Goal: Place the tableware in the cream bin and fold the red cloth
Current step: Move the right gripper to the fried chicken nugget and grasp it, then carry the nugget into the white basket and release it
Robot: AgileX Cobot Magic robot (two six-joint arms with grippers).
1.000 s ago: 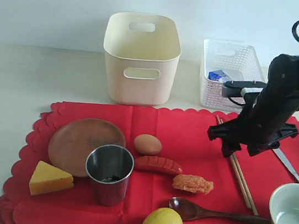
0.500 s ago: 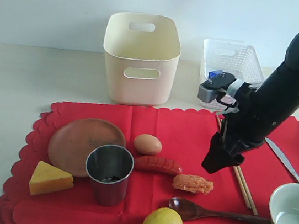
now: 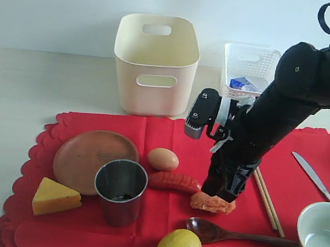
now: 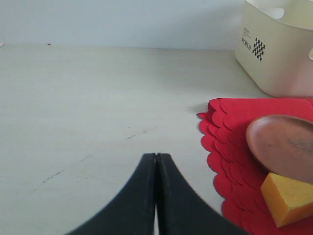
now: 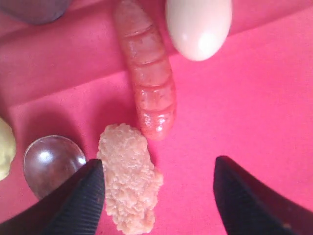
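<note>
Red cloth (image 3: 163, 138) lies spread flat under the plate (image 3: 89, 156), steel cup (image 3: 120, 191), spoon (image 3: 241, 236), chopsticks (image 3: 267, 202), knife (image 3: 312, 176) and bowl (image 3: 320, 240), all outside the cream bin (image 3: 153, 79) behind it. The white lattice basket (image 3: 253, 65) beside the bin holds a blue-and-white carton (image 3: 242, 83). Only the left wrist view shows the left gripper (image 4: 156, 156) pressed fully together on nothing over bare table, and the bin's label (image 4: 254, 46) reading "WORLD" by a checkered square. Only the right wrist view shows the right gripper (image 5: 159, 166) spread wide and empty, astride a breaded nugget (image 5: 129, 176) near the sausage (image 5: 146, 93) and egg (image 5: 198, 24).
</note>
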